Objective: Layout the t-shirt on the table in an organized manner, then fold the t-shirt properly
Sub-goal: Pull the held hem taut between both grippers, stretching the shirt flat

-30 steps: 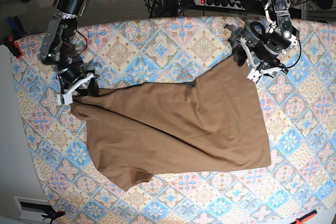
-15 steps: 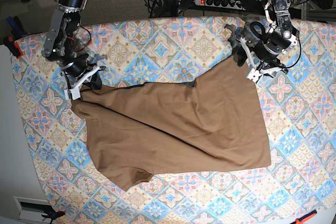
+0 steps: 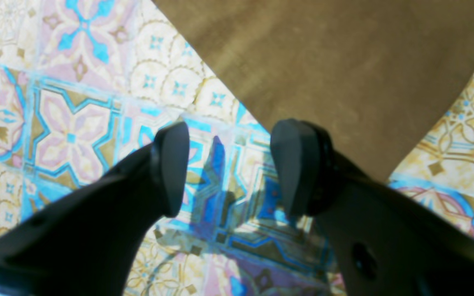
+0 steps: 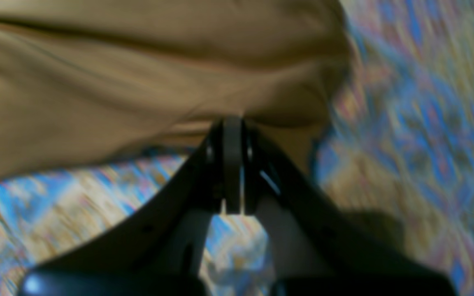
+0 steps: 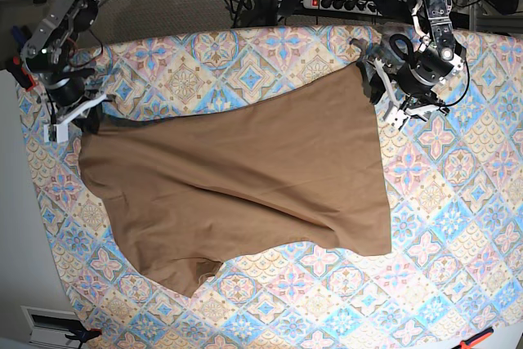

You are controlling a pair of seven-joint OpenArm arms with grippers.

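A: Where was the t-shirt [image 5: 237, 177]?

B: Spread mid-table [image 5: 458, 226]. At its left corner my right pincer [image 5: 80, 117] was clamped on the cloth; at its upper right corner my left pincer [image 5: 391, 96] stood agape, holding nothing.

A: Advice?

B: I judged steady outward tension best, flattening wrinkles.

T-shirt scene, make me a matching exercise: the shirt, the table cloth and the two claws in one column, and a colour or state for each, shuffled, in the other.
Column one:
1. t-shirt
2. table cloth
3. left claw
4. right claw

Column two:
A. open, nothing between its fingers
B. plain tan-brown
C. shut on a pinch of fabric
D. pastel diamond tiles

Pairs: 1-B, 2-D, 3-A, 4-C
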